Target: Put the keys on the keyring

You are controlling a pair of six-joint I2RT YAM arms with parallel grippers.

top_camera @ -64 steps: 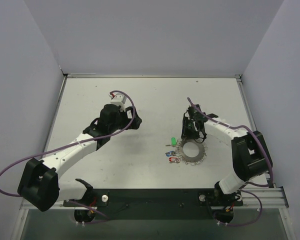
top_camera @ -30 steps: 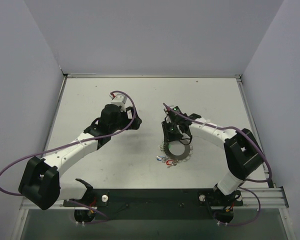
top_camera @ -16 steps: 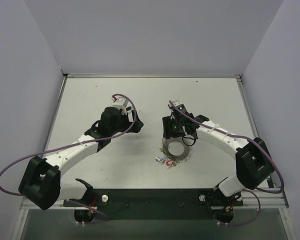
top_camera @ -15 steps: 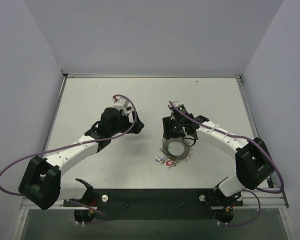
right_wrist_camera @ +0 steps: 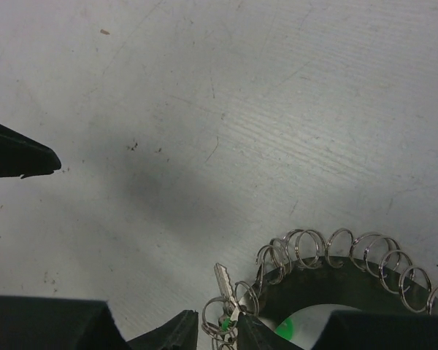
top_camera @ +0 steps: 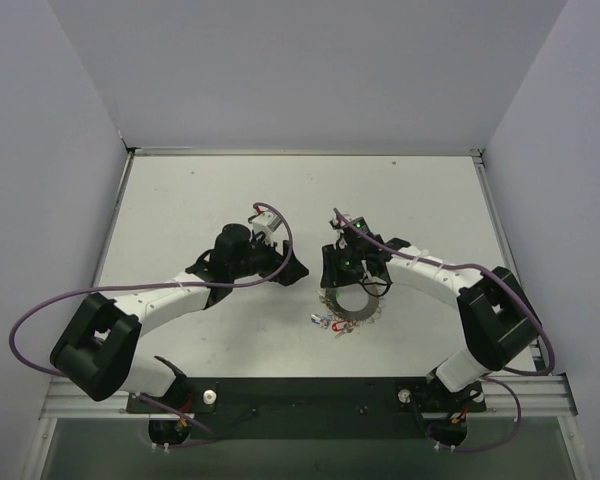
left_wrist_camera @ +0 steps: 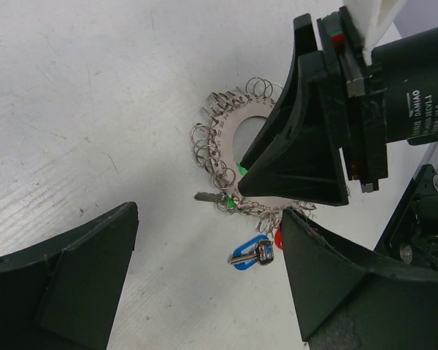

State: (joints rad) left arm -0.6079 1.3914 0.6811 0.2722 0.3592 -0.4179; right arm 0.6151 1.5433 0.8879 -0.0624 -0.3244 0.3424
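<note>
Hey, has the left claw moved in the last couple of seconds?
Yes. The left claw has swung right and nearer the arm bases, away from the table's back-left corner and toward the keyring.

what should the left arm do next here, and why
Probably ease the left gripper toward the blue key and close on it. Its jaws stand open just short of the keys, the blue key seems to hang from the keyring, and the right gripper appears to pinch the ring's rim, steadying it.

Looking like a robot lab cell, judging by bare walls [top_camera: 300, 70] enclosing the table [top_camera: 180, 190] and the near rail [top_camera: 310, 396].
</note>
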